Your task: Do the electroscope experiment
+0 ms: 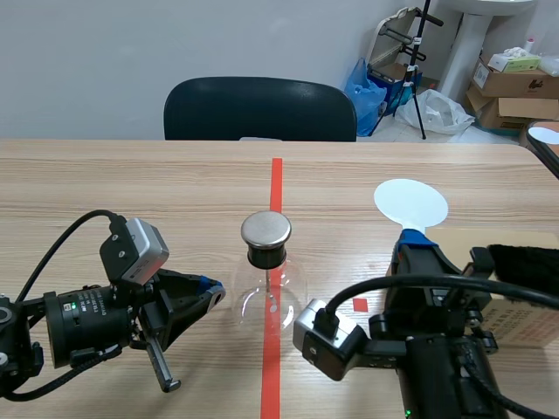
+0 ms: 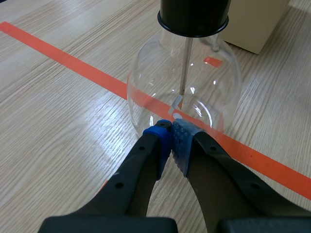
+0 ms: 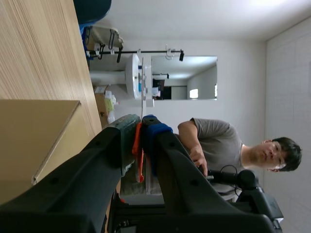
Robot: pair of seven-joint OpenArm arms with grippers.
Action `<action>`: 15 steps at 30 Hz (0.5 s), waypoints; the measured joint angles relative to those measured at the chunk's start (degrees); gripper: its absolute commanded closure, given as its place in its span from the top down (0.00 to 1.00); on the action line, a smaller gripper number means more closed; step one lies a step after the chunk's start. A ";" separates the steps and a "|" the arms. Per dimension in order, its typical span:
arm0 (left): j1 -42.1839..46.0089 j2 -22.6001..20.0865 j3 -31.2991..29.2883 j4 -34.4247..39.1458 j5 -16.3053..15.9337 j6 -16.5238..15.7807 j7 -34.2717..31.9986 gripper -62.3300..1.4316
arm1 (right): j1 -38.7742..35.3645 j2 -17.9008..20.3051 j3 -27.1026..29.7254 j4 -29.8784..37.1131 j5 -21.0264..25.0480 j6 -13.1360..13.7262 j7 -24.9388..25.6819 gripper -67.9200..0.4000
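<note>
Pointing left gripper (image 2: 171, 128): low over the wooden table (image 1: 105, 183), fingers pressed together on nothing, blue pads at the foot of the flask (touching or just short of it, I cannot tell).
Electroscope (image 1: 271, 292): upright on the orange-red tape line (image 1: 276, 188), between the two arms. It is a clear round flask with a black stopper (image 2: 193, 17) in its neck and a flat metal cap (image 1: 265, 229) on top.
Inside the flask: a thin metal rod (image 2: 185, 68) hangs straight down from the stopper, with a small foil leaf (image 2: 177, 101) at its end.
Right gripper (image 1: 410, 243): beside the electroscope, pinching the orange handle (image 3: 138, 155) of a white disc (image 1: 410, 202). The disc lies past the fingertips, apart from the metal cap.
Cardboard box (image 1: 528, 327): just beside the right arm.
Dark chair (image 1: 259, 109): behind the table's far edge.
</note>
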 measured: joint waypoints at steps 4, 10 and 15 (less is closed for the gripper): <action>0.00 0.00 0.00 0.00 0.00 0.00 0.00 0.07 | 0.00 0.00 0.00 0.00 0.00 0.00 -1.07 0.02; 0.00 0.00 0.00 0.00 0.00 0.00 0.00 0.07 | 0.00 0.00 0.00 0.00 0.00 0.00 -1.64 0.02; 0.00 0.00 0.00 0.00 0.00 0.00 0.00 0.07 | 0.00 0.00 0.00 0.00 0.00 0.00 -0.90 0.02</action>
